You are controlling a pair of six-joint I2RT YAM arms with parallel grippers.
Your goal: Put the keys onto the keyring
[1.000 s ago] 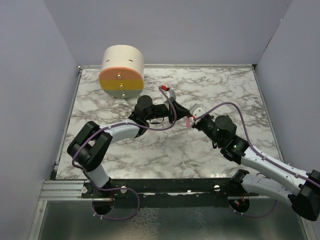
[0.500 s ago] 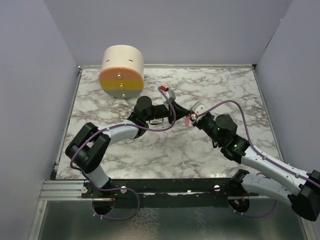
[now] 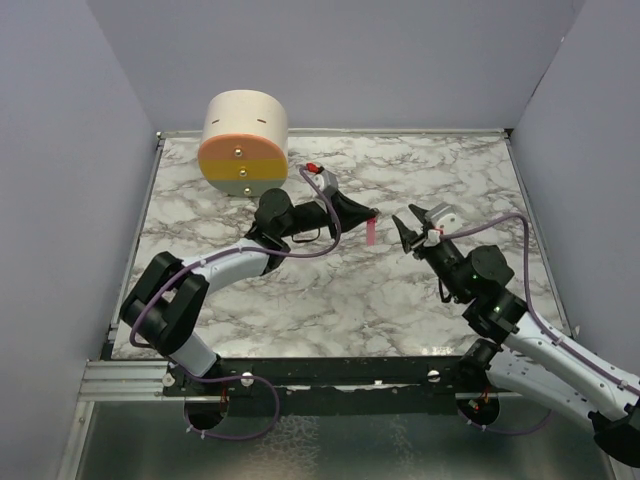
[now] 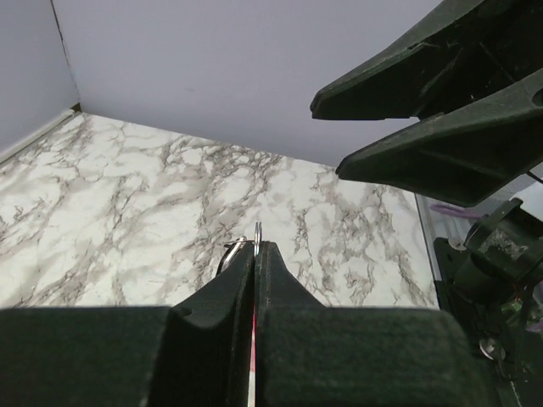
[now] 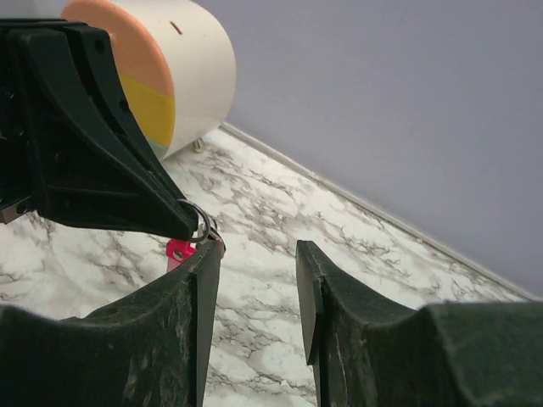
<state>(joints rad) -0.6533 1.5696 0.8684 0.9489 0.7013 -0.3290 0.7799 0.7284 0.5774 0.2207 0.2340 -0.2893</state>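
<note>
My left gripper (image 3: 371, 213) is shut on the keyring (image 5: 202, 223), a thin metal loop whose edge pokes out above the tips (image 4: 257, 232). The pink key (image 3: 371, 232) hangs from the ring just below those tips, over the marble table (image 3: 330, 300). In the right wrist view it shows as a pink tab (image 5: 179, 249) behind my right gripper's left finger. My right gripper (image 3: 414, 226) stands open to the right of the key, a short gap away, with nothing between its fingers (image 5: 199, 297). Its two fingers (image 4: 441, 157) fill the upper right of the left wrist view.
A cream cylinder with an orange and yellow face (image 3: 245, 143) stands at the back left of the table. Grey walls close in the back and both sides. A metal rail (image 3: 130, 378) runs along the near edge by the arm bases.
My right gripper has opened and drawn back to the right, away from the key. The left gripper has stayed shut on the ring and shifted slightly back, with the pink key now hanging free.
</note>
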